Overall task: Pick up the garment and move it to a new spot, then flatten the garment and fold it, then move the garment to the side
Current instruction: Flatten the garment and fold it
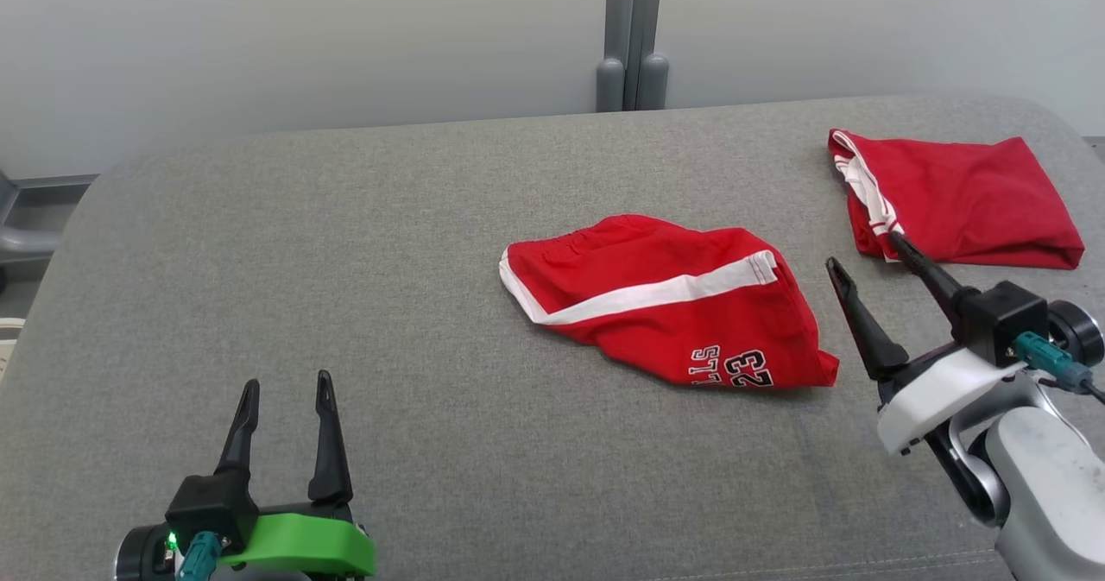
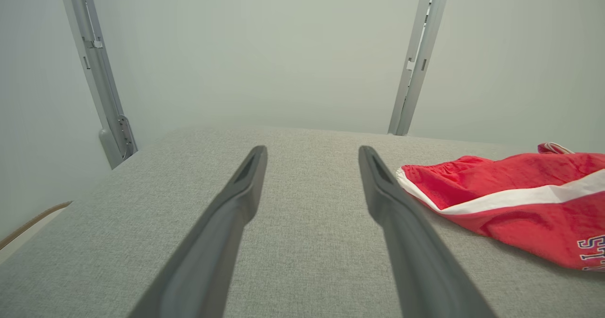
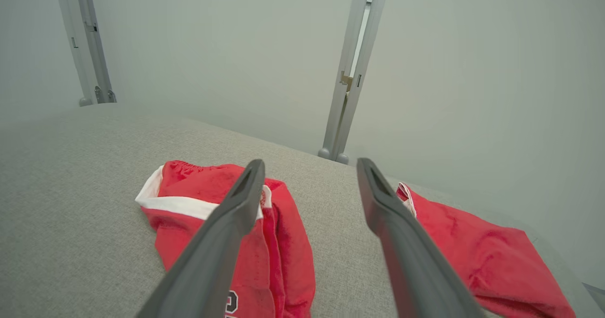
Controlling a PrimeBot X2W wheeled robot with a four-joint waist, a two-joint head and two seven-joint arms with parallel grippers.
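Note:
A red garment (image 1: 665, 305) with a white stripe and a "23" print lies rumpled on the middle of the grey fabric-covered table (image 1: 345, 262). It also shows at the right of the left wrist view (image 2: 510, 204) and under the left finger in the right wrist view (image 3: 283, 242). My right gripper (image 1: 861, 249) stands open just right of it with nothing between its fingers; in its own view (image 3: 310, 163) bare cloth shows between them. My left gripper (image 1: 287, 381) is open and empty at the lower left, well clear of the garment (image 2: 312, 150).
A second red garment (image 1: 967, 201) with white trim lies folded at the table's far right (image 3: 463, 242); my right gripper's far fingertip is close to its near corner. Grey wall panels and a post (image 1: 632, 37) stand behind the table. Bare table stretches to the left.

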